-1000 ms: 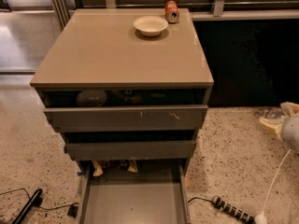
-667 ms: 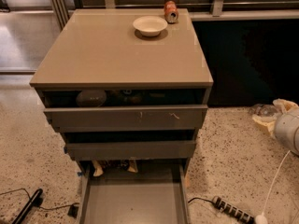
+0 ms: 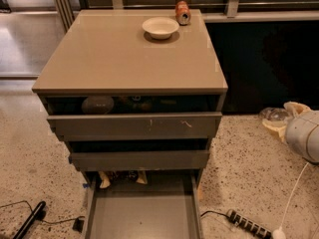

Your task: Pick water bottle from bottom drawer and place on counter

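My gripper (image 3: pixel 277 119) is at the right edge of the view, low beside the cabinet and over the floor, on a white arm (image 3: pixel 305 137). Its beige fingers (image 3: pixel 295 108) are closed around a clear water bottle (image 3: pixel 271 114). The bottom drawer (image 3: pixel 142 218) is pulled open at the bottom, and its grey floor is bare towards the front. The beige counter (image 3: pixel 114 59) tops the cabinet, up and to the left of the gripper.
A white bowl (image 3: pixel 160 27) and an orange-red soda can (image 3: pixel 182 12) stand at the back of the counter. Snack packets (image 3: pixel 119 177) lie at the back of the bottom drawer. The two upper drawers (image 3: pixel 134 126) are ajar. A power strip (image 3: pixel 247 224) and cables lie on the speckled floor.
My gripper with the clear bottle has moved left, further into view from the right edge, and slightly up. Nothing on the cabinet has moved.
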{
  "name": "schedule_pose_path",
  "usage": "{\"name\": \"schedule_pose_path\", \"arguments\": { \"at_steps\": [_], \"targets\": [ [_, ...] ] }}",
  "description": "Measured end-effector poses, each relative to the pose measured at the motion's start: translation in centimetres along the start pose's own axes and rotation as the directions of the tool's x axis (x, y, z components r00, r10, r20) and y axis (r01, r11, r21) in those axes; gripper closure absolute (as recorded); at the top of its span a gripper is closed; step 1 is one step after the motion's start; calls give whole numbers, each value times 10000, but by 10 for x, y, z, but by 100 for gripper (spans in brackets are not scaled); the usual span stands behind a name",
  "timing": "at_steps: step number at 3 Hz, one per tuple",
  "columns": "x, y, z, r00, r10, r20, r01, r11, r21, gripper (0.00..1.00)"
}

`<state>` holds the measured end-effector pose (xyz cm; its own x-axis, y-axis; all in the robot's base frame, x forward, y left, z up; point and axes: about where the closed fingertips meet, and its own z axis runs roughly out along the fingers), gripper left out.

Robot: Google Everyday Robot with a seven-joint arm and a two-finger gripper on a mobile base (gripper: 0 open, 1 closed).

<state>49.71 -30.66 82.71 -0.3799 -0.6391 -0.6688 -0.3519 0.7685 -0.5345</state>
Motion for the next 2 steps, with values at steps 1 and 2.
{"name": "schedule_pose_path", "arguments": {
  "at_steps": [1,2],
  "targets": [
    [-52,23,-10,9952,-689,693,709,9971,-265,100],
    [-107,65,-19,9765,-1622,1420,1720,9833,-601,100]
  ]
}}
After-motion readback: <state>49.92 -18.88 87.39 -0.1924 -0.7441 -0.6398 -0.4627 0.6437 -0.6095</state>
